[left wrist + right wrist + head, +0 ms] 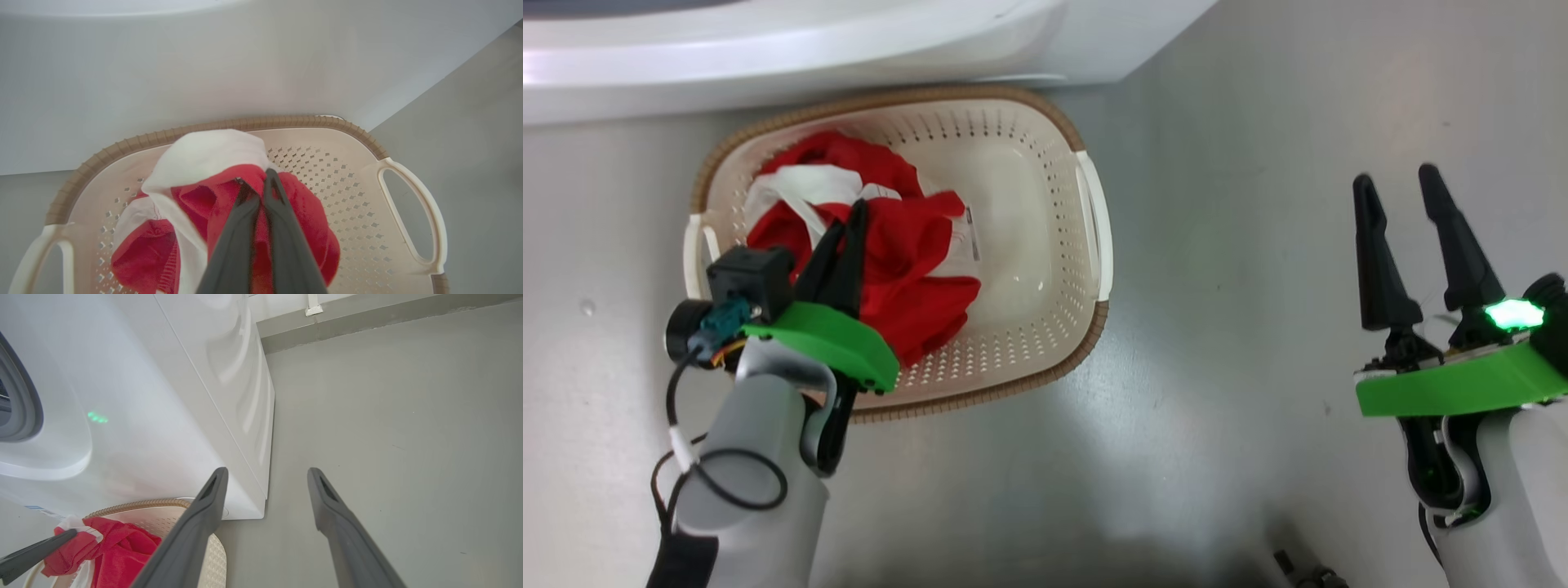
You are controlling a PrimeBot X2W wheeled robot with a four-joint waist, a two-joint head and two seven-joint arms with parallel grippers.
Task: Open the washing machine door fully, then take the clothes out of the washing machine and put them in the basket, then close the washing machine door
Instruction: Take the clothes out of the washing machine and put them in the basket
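Left fingers (pixel 235 239) pinch the red-and-white clothes (pixel 304 212) hanging into the basket (pixel 327 121); right fingers (pixel 200 522) stand wide, empty.

Washing machine (pixel 768 49): white front, along the top edge.
Basket (pixel 1013 343): cream, perforated, brown rim, on the grey floor (pixel 1225 245) just before the machine.
Clothes (pixel 907 253): red and white, heaped in the basket's left half.
Left gripper (pixel 847 220): fingers pressed together on the red cloth.
Right gripper (pixel 1395 178): fingers spread, over bare floor, well apart from the basket; green lamp (pixel 1513 313) lit at its wrist.
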